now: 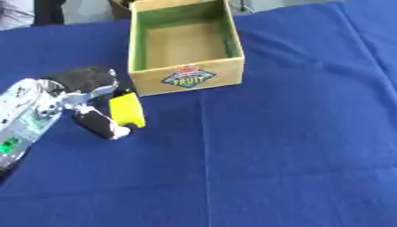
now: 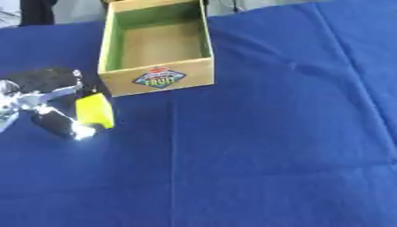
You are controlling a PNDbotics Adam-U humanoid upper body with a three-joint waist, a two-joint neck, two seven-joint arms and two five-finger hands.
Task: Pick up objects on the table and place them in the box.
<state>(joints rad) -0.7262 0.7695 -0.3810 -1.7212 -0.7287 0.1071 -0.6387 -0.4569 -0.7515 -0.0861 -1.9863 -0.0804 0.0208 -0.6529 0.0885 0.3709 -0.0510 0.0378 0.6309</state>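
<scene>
The left hand point(image 1: 87, 99), entering low from the left over the blue cloth point(image 1: 279, 146), pinches a yellow block point(image 1: 127, 110) between thumb and fingers: the pick looks made. Next comes a lift up and right, over the near wall of the empty wooden fruit box point(image 1: 186, 79) just beyond

A: How many boxes?
B: One open wooden box with a green-painted inside and a fruit label on its front wall point(image 1: 186, 76), at twelve o'clock on the table.

A: Loose objects?
B: One bright yellow rectangular block point(image 1: 127, 109), at about ten o'clock from the table's middle, just below the box's near left corner.

A: Robot hands?
B: One, the black and silver left hand point(image 1: 81, 95), at nine o'clock.

A: Cloths?
B: One blue tablecloth point(image 1: 294, 146), covering the whole table.
</scene>
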